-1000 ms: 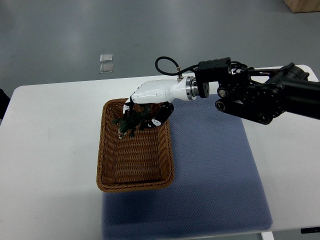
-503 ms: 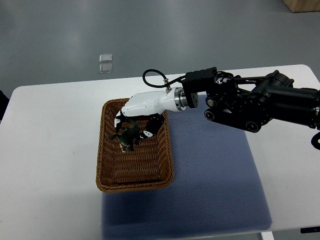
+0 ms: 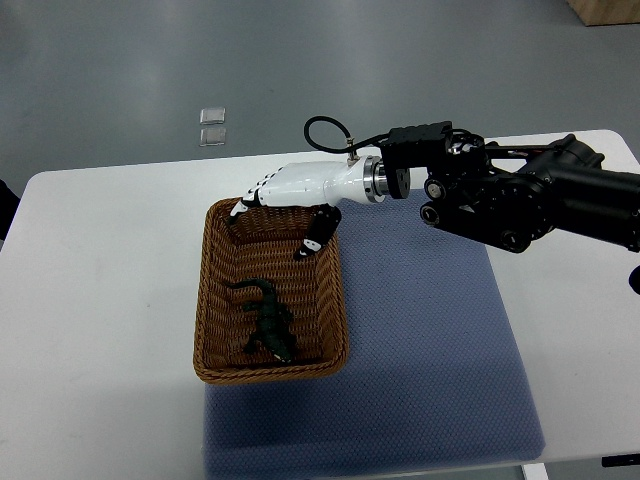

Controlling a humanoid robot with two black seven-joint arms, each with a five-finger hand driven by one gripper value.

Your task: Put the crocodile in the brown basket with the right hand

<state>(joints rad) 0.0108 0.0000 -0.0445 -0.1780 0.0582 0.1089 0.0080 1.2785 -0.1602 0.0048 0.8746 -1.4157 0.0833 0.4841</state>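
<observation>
From my station I saw the right hand (image 3: 285, 195) hanging over the far end of the brown basket (image 3: 215, 300), its white shell reaching in from the dark arm (image 3: 520, 195) at the right edge. The fingers (image 3: 314, 240) were spread loose and held nothing; one dark-tipped finger pointed down toward the basket's far right corner, the others fanned along the far rim. I couldn't tell whether any fingertip actually touched the wicker, since the angle was steep there.

The crocodile (image 3: 268, 320) lay inside the basket, on the woven floor toward the near end, clear of the hand. It was dark green, stretched out at a slant, one end toward the basket's middle and the other close to the near wall. Which end was the head I couldn't make out at that size.

The basket sat on the white counter (image 3: 100, 300), nearly all of it on the far left corner of a blue-grey mat (image 3: 430, 340) that covered the counter's middle and right. A black cable (image 3: 325, 125) looped up above the wrist. Beyond the counter, on the grey floor (image 3: 300, 60), two small pale squares (image 3: 212, 126) sat one just behind the other. No left arm showed anywhere in my view.
</observation>
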